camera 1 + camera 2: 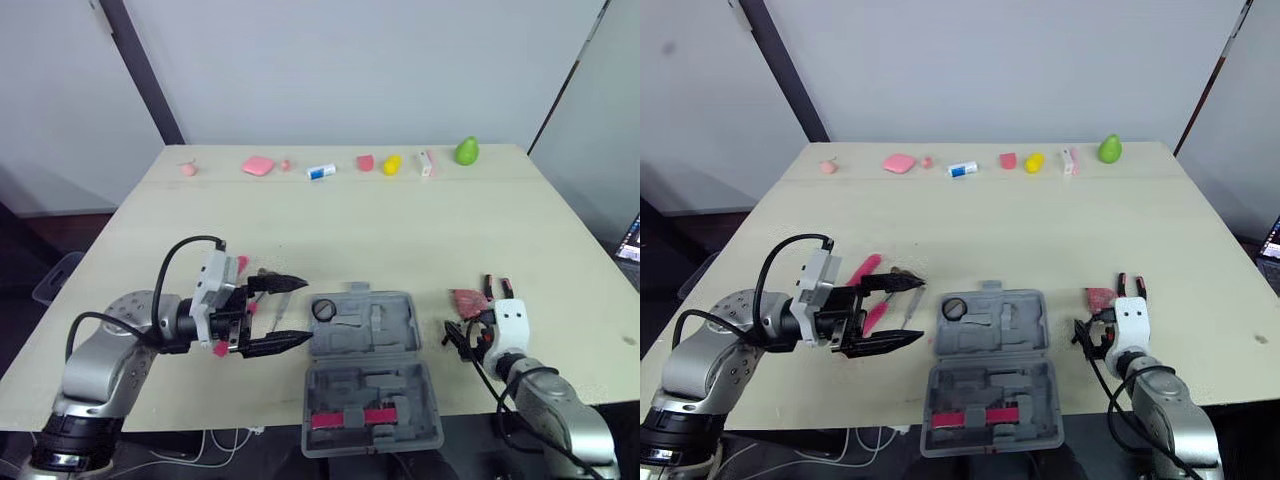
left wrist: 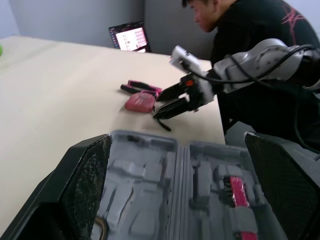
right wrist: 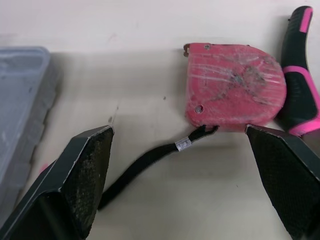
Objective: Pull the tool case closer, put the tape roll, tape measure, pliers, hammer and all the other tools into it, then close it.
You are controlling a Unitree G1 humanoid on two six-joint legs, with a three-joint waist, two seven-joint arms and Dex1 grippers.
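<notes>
No word, number or brand can be read. The laptop screen (image 2: 131,37) shows content too small to make out. The tape measure (image 3: 235,85) has a scuffed pink face without legible print. The red marks on the person's black shirt (image 2: 295,20) form no readable word.

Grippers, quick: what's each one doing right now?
Left gripper: open, empty, beside the open tool case.
Right gripper: open, empty, facing the tape measure.

Green fruit (image 1: 466,151), yellow piece (image 1: 392,164) and pink block (image 1: 258,165) in a far row, open laptop (image 2: 131,37), person in black (image 2: 260,30)
</notes>
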